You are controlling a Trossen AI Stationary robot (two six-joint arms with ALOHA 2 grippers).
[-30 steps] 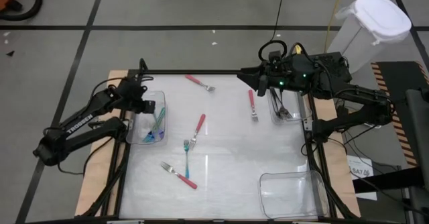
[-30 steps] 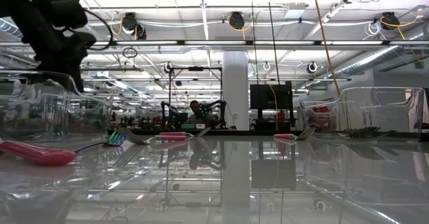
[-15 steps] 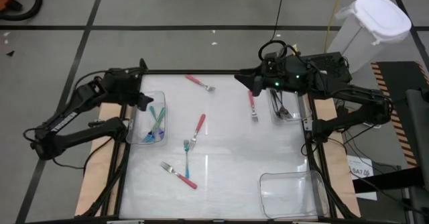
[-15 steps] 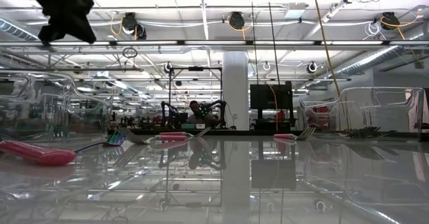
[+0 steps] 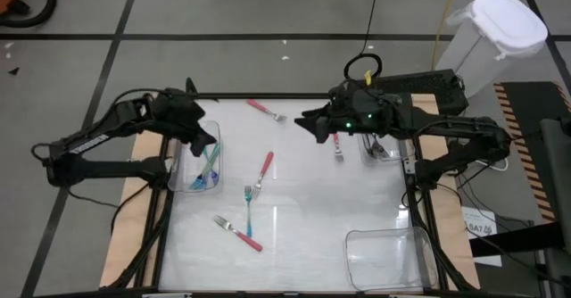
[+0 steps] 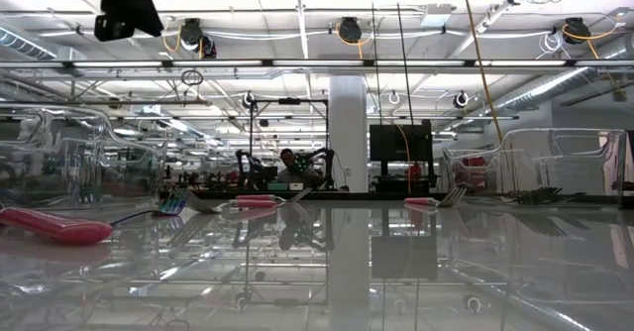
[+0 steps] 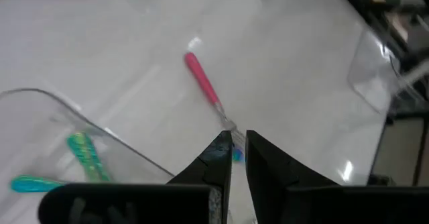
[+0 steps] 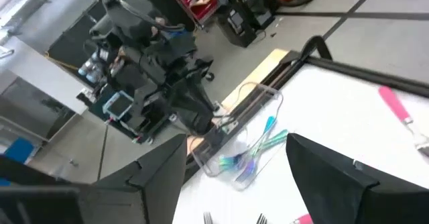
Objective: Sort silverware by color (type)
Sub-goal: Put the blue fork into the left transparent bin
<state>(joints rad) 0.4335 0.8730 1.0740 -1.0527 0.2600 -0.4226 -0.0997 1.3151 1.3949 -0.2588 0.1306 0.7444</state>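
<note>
Right gripper (image 5: 308, 124): fingers spread, empty, raised; pink fork (image 5: 336, 140) just beside it, toward right bin (image 5: 382, 146), long axis running front to back; right arm nearer. Left gripper (image 5: 203, 140): nearly pressed together, empty, above left bin (image 5: 178, 180) holding teal forks (image 5: 211, 164).

I'm looking down on a glossy white table (image 5: 294, 235). Three clear bins rest on it: one at the left edge (image 5: 198, 155) holding teal forks (image 5: 211, 162), one at the right edge (image 5: 382, 144) with what I take to be dark forks, and one at the near right corner (image 5: 385, 258). Loose on the surface lie four pink forks (image 5: 265, 167) and a teal fork (image 5: 248, 211) just beside the middle pink one.
</note>
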